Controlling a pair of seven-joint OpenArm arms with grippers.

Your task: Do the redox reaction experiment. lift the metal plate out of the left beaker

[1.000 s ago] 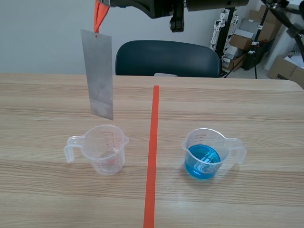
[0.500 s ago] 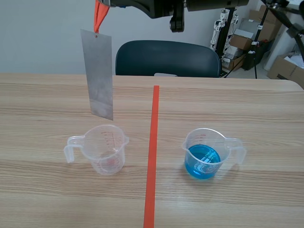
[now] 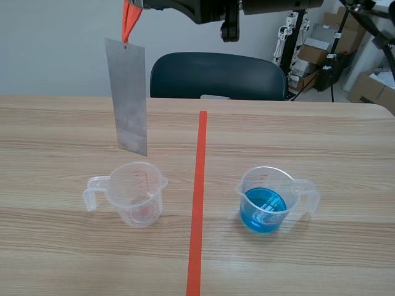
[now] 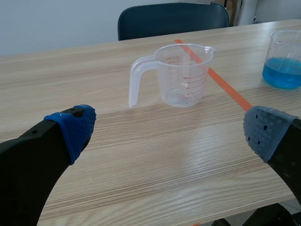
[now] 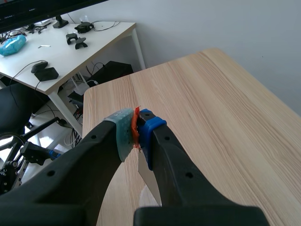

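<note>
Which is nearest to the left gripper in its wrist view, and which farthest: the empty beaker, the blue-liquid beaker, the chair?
1. empty beaker, straight ahead of the left gripper.
2. blue-liquid beaker, ahead to the right, across the tape line.
3. chair, beyond the table's far edge.

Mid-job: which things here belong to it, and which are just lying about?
Job: grey metal plate on orange-red tab, held by right gripper; clear plastic left beaker; clear beaker of blue liquid.
Lying about: dark blue chair; brown cardboard boxes.
</note>
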